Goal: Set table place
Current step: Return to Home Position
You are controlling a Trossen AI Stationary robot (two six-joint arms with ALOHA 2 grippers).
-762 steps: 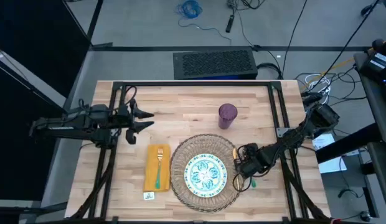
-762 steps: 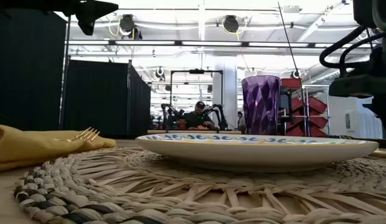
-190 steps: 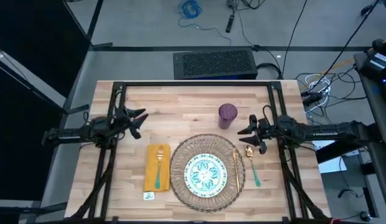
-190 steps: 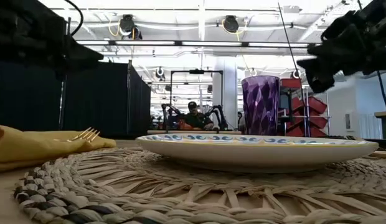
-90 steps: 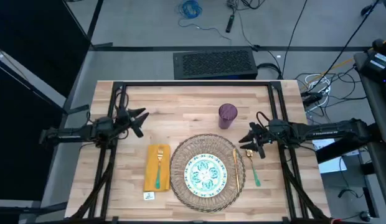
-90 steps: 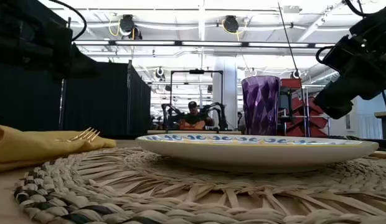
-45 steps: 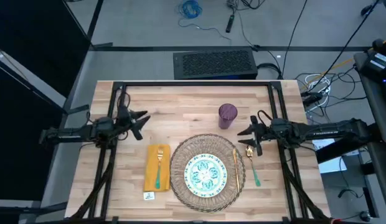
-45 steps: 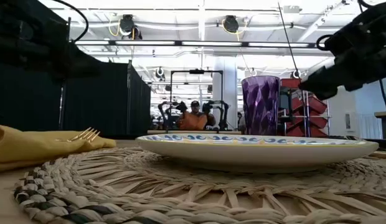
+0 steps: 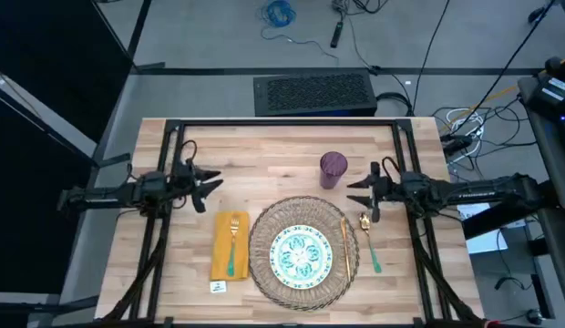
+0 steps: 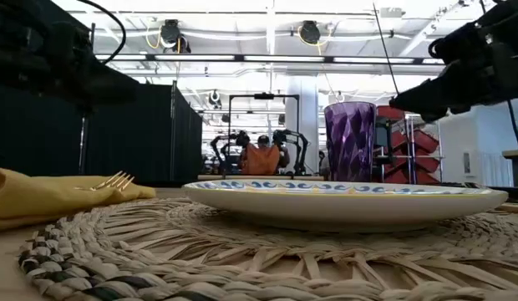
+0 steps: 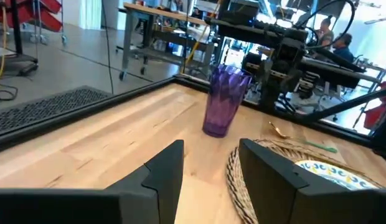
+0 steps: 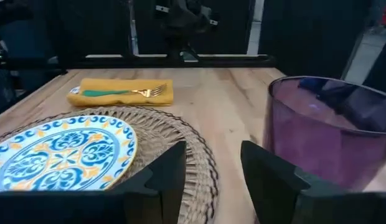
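The table place (image 9: pixel 267 232) lay on the table (image 9: pixel 264 150) between the 2 grippers, both spread wide and holding nothing. Nearest the left gripper (image 9: pixel 212 180) was the yellow napkin (image 9: pixel 230 262) bearing a fork (image 9: pixel 233 239); nearest the right gripper (image 9: pixel 354 193) were the purple cup (image 9: pixel 333 169) and a green-handled spoon (image 9: pixel 371 248), neither touched. Farther from both, the patterned plate (image 9: pixel 301 253) sat centred on the woven mat (image 9: pixel 330 278).
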